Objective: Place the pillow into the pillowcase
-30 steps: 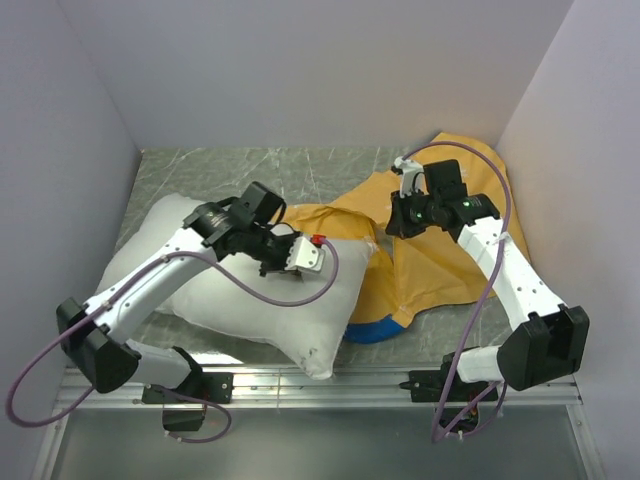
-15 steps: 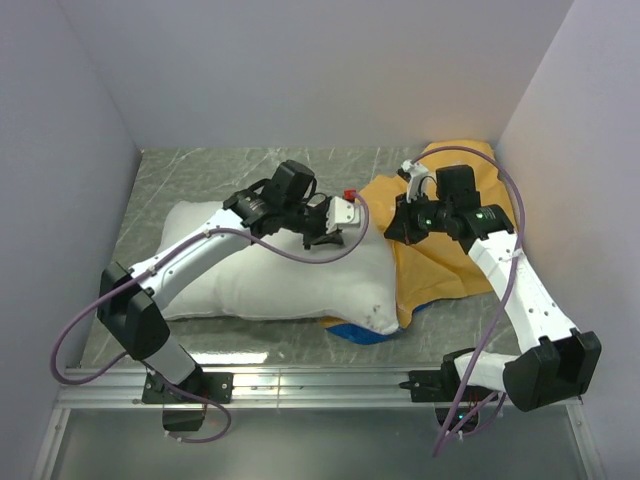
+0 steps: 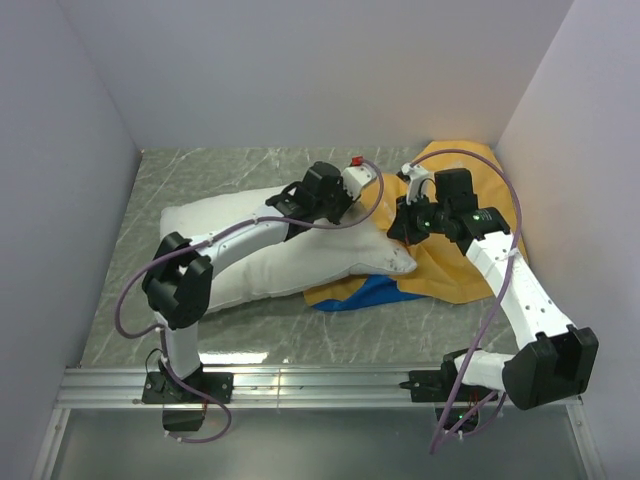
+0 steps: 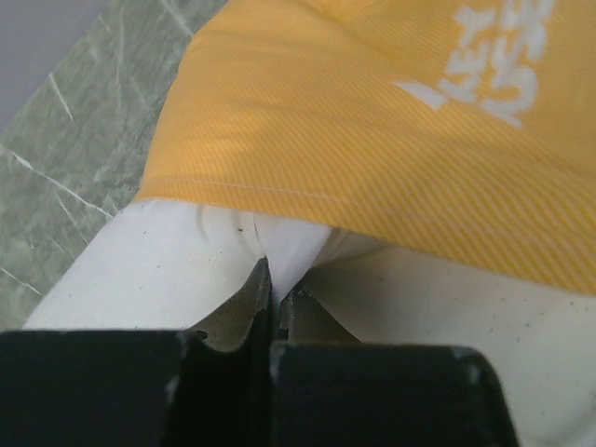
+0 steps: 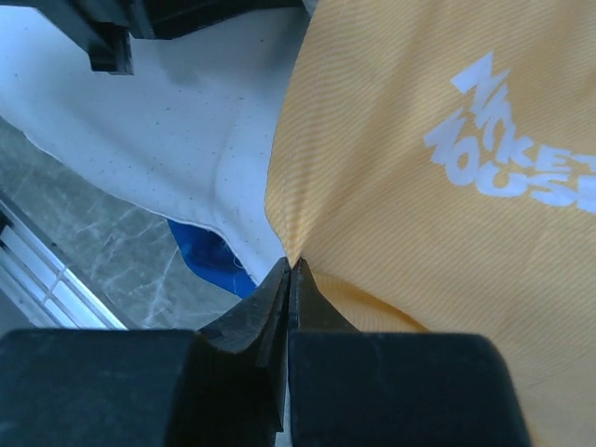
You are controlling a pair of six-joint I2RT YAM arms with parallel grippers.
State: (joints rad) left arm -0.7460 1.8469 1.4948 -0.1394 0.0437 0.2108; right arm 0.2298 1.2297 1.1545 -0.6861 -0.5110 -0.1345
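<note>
The white pillow (image 3: 250,250) lies across the table's middle, its right end at the mouth of the pillowcase (image 3: 470,270). The pillowcase is orange-yellow on top with a blue face (image 3: 375,292) showing beneath. My left gripper (image 3: 345,195) is shut on a pinch of the pillow (image 4: 279,251) at its far right end, just under the orange hem (image 4: 372,140). My right gripper (image 3: 400,222) is shut on the pillowcase's orange edge (image 5: 293,251) and holds it up beside the pillow (image 5: 168,130). White lettering (image 5: 512,158) shows on the orange face.
Grey marbled table (image 3: 200,170) with white walls on three sides. A metal rail (image 3: 320,382) runs along the near edge. The right arm (image 3: 520,290) crosses over the pillowcase.
My left gripper has carried the pillow's end rightward and toward the back, up to the pillowcase's mouth. The pillow now stretches diagonally. The right gripper has stayed nearly still, holding the edge.
</note>
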